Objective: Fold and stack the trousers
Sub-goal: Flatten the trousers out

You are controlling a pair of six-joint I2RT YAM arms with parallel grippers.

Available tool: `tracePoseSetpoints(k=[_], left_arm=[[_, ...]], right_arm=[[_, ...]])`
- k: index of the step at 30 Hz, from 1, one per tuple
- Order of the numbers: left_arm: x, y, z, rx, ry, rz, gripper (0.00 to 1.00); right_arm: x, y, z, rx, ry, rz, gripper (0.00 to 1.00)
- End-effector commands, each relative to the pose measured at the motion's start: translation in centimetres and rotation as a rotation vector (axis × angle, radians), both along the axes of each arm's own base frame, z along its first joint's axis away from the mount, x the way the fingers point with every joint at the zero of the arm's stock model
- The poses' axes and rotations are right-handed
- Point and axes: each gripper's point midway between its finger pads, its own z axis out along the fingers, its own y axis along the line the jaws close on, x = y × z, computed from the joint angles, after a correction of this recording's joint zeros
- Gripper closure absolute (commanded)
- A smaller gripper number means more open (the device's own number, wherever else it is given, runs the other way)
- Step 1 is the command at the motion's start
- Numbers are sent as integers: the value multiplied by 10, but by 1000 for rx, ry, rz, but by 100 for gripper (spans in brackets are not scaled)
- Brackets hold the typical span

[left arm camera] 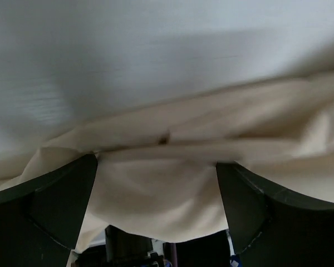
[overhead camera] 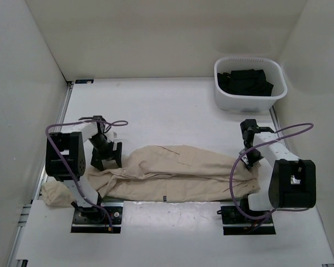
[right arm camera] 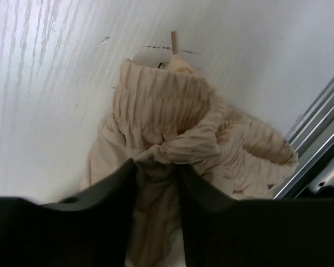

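The beige trousers (overhead camera: 178, 172) lie stretched left to right across the near part of the white table, one leg end bunched at the far left (overhead camera: 55, 193). My left gripper (overhead camera: 107, 161) is open and hangs over the leg part. In the left wrist view its fingers (left arm camera: 61, 206) stand wide apart with the cloth (left arm camera: 211, 128) lying between them (left arm camera: 156, 162). My right gripper (overhead camera: 250, 158) sits at the right end. In the right wrist view it is closing (right arm camera: 156, 166) on a fold of the gathered elastic waistband (right arm camera: 161, 100).
A white basket (overhead camera: 225, 99) holding dark clothes (overhead camera: 245, 80) stands at the back right. White walls enclose the table on three sides. Both arm bases and their cables sit at the near edge. A metal rail (right arm camera: 317, 150) runs just right of the waistband.
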Motion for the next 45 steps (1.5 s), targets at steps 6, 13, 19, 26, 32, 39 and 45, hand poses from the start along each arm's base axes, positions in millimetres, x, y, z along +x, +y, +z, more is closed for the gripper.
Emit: tracePoseSetpoints(k=[6,13,19,26,32,39,45], left_arm=[[-4,41,-31,235,-60,-30,69],[87,60,73,347,-509,34,86],[72,20,120,157,-587,-6,62],[-19,23,67,95,-195,40,34],[71,82,142,132,-586,254,31],[112,97,122,128,-544,265,21],[142,115,46,158,-391,267,15]], right_arm=[[26,-18,49,-90,-155,69,100],[26,-48,132,-264,-389,54,100],[10,-48,116,-260,-333,84,100],[0,-48,92,-258,-251,88,100],[-2,-50,90,-270,-241,87,100],[-15,-51,74,-270,-191,94,100],[-8,-47,65,-250,-199,105,100]])
